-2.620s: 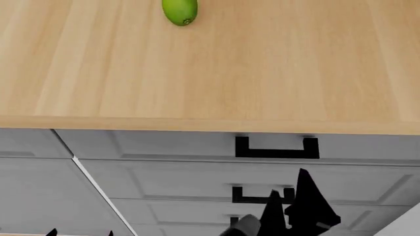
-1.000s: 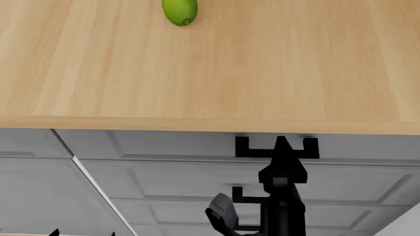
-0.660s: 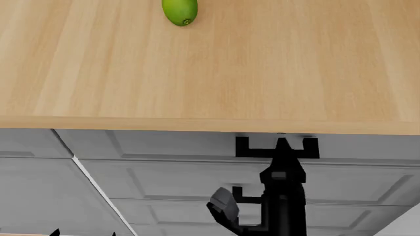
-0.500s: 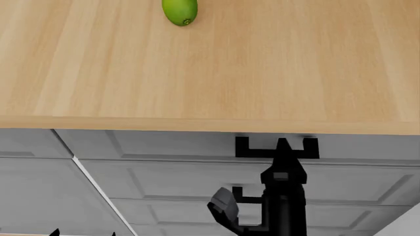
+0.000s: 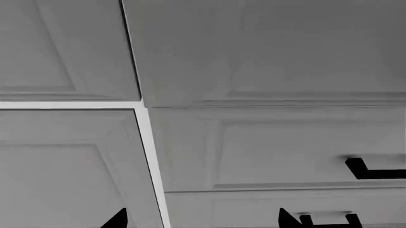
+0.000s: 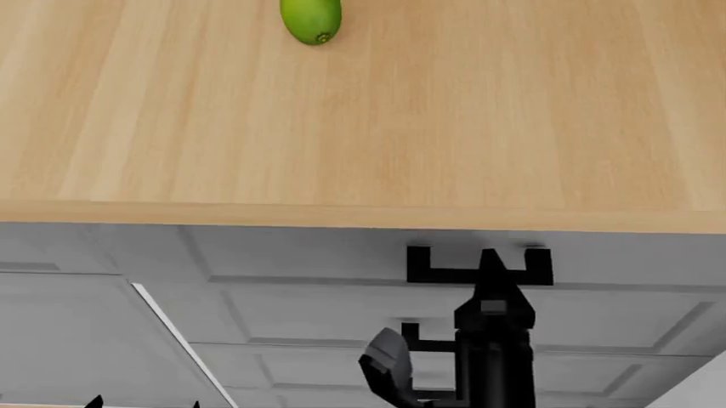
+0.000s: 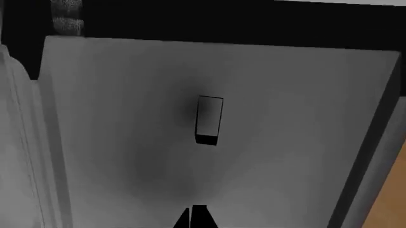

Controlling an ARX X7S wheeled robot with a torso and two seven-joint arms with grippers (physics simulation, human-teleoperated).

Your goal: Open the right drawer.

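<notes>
The right drawer [image 6: 340,253] is located directly beneath the front edge of the wooden countertop [image 6: 454,127], as the uppermost front in a stack of grey drawer fronts. Its front is seen standing slightly forward of the fronts beneath it. The black U-shaped handle [image 6: 479,266] is set at the centre of that front. The right gripper [image 6: 491,263] is placed at the middle of the handle bar, with the black arm extending downward from the handle in the head view. The fingers are drawn close together at the bar, appearing clamped on the handle. In the right wrist view, one handle post [image 7: 208,119] is seen against the grey panel. A lime [image 6: 311,20] lies on the countertop, well apart from the handle. The left gripper's state cannot be told; only dark tips [image 5: 117,219] are seen.
</notes>
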